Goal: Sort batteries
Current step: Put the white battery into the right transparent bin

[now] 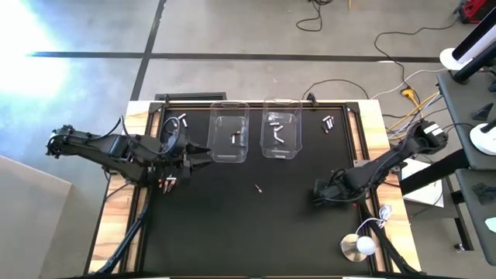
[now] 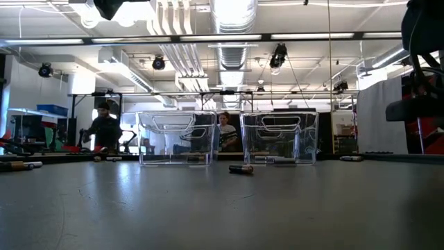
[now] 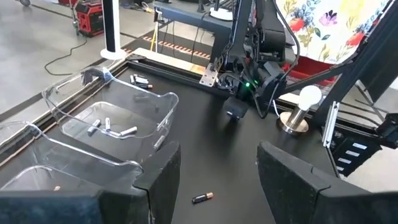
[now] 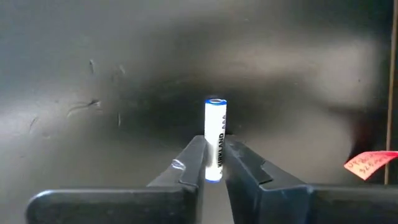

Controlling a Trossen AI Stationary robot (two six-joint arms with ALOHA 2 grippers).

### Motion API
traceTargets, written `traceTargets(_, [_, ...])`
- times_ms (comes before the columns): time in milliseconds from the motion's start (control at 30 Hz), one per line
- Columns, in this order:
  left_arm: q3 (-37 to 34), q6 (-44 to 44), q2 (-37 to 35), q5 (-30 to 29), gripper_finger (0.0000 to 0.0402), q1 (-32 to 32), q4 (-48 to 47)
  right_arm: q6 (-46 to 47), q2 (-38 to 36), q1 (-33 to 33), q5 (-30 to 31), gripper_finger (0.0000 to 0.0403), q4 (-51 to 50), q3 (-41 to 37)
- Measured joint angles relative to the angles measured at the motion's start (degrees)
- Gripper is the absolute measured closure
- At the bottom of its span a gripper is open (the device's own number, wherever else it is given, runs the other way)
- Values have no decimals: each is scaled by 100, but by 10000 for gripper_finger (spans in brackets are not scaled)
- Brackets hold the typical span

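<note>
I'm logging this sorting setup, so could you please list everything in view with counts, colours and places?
Clear bins: two, transparent, side by side at the mat's far edge, left bin, right bin; each holds a few batteries.
White battery: one, white with blue ends, clamped in the right gripper.
Dark battery: one, dark with copper tip, lying alone mid-mat.
Loose batteries: small groups at the far left and far right of the mat; count unclear.
Round stand: one, silvery with white ball, near right corner.
Red tag: one, on the mat by the right gripper.
People: two, beyond the table, low view.
Left gripper: open, by the left bin.
Right gripper: shut on the white battery.
</note>
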Motion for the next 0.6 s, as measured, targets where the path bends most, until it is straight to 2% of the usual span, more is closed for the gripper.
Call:
traceTargets(133, [-2,3,-19,48,212,-87,397,-385,0,-22,112,383,40,-15])
traceTargets(200, [-2,33,-106,253,212,-162,719,-605,-2,-35,137,383,24,49])
traceTargets(300, [-2,75,-296,447,212,-319,1077,-1138,53,-50,332,383,-244,443])
traceTargets(367, [-2,87,-432,451,212,-413,1268,-1608,60,-135,401,383,-796,951])
traceTargets(500, [-2,366,-731,453,212,-510,1749,-3005,94,-570,472,384,-1971,2030])
traceTargets(600, [-2,623,-903,452,212,-510,2139,-4746,37,-1187,565,384,-2144,2862])
